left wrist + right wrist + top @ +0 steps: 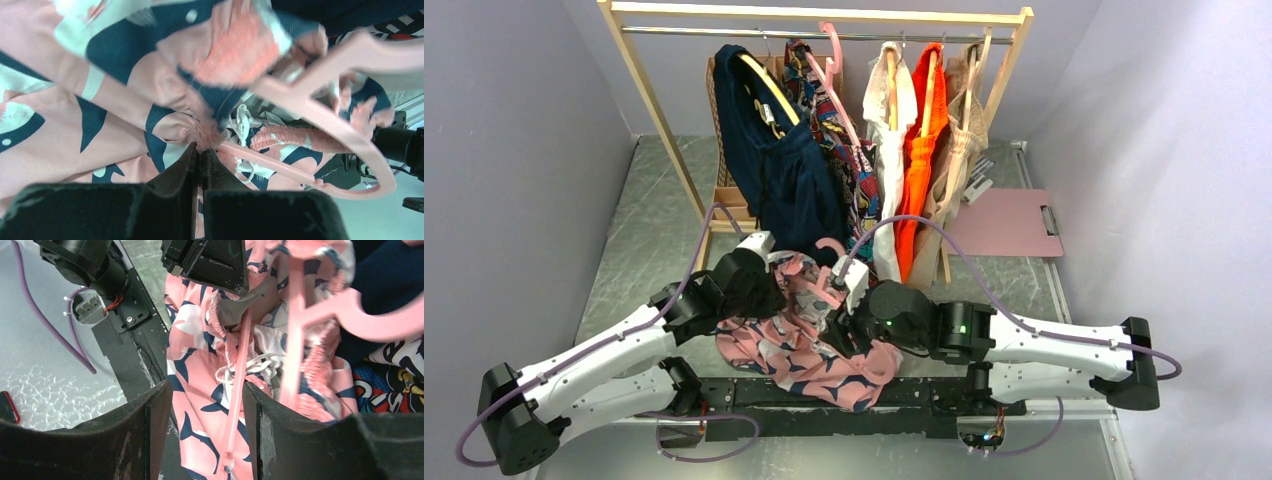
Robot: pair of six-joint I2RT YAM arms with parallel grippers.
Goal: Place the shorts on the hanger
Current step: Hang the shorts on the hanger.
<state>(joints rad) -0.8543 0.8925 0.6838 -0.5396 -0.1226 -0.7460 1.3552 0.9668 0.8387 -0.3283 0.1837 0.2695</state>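
The pink shorts (799, 345) with navy and white print lie bunched between my two arms at the near edge. The pale-pink hanger (832, 247) is threaded in them, with its hook poking up at the back. My left gripper (202, 146) is shut on the gathered waistband of the shorts (75, 115), right beside the hanger (305, 102). My right gripper (207, 390) is open, and its fingers (150, 420) stand either side of the hanger's thin lower bar (239, 375) over the shorts (200, 370). Neither finger presses on the bar.
A wooden rack (824, 15) at the back carries a navy garment (774, 160), a multicolour patterned one (834, 130) on another pink hanger, and white, orange and beige pieces. A pink clipboard (1004, 222) lies at right. A black base rail (824, 400) runs under the shorts.
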